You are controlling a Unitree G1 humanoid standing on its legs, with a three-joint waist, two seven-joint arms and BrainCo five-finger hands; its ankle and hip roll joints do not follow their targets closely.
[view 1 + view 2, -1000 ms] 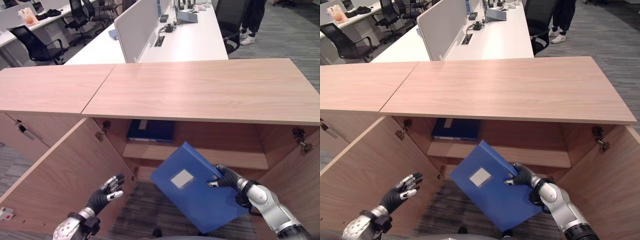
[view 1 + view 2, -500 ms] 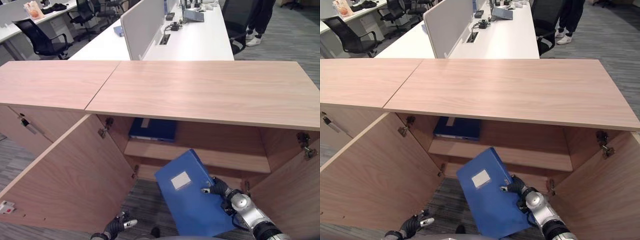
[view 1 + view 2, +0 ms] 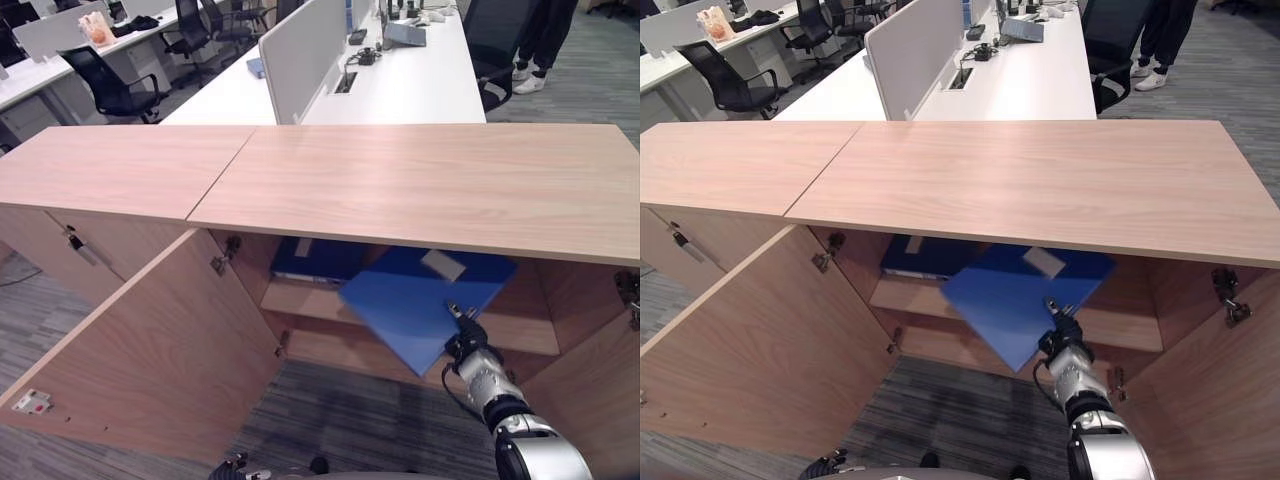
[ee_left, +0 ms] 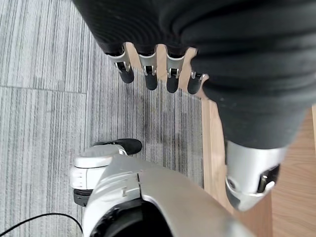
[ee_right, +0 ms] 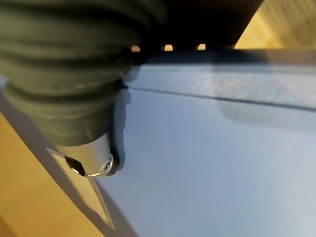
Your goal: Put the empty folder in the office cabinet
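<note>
I see the cabinet shelf [image 3: 300, 300] carrying a dark blue folder [image 3: 305, 262] lying flat at its left end, under the wooden counter [image 3: 420, 175]. A second blue folder [image 3: 410, 300] is held tilted at the shelf edge by my right hand, its far end inside.

Both eye views look down from the head at the open cabinet [image 3: 420, 190], sharing it; the wrist views sit very close, left facing floor [image 4: 44, 98], right against the blue folder [image 5: 207, 163]
</note>
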